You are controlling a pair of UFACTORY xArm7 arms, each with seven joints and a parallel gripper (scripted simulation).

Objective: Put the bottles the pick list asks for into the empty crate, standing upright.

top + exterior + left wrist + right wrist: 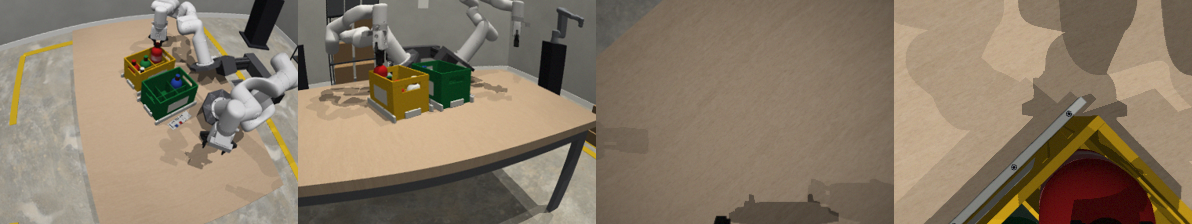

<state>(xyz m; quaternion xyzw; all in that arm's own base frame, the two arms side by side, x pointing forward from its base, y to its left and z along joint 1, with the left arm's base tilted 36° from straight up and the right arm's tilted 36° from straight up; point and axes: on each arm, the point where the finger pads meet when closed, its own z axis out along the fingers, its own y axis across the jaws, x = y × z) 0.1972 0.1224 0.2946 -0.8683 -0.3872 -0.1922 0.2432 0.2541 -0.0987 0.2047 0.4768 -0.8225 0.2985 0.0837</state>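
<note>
My right gripper [158, 42] [379, 65] is shut on the neck of a large red bottle [156, 55] [380, 71] [1094, 182]. The bottle is upright, partly above the rim of the yellow crate [132, 77] [412, 103] [1098, 125], its lower part still inside. A green bottle [145, 63], a smaller red-capped bottle [134, 63] and a white-capped one [142, 70] stand in that crate. The green crate [150, 102] [456, 91] holds a blue bottle [176, 83]. The pick list [179, 121] shows blue and red marks; its counts are too small to read. My left gripper [214, 148] is open and empty.
The two crates stand close side by side, with low grey stops [176, 113] [413, 113] around their bases. The left arm [231, 115] is beyond the pick list, away from both crates. The tabletop edge [455, 166] runs along the front in the exterior view.
</note>
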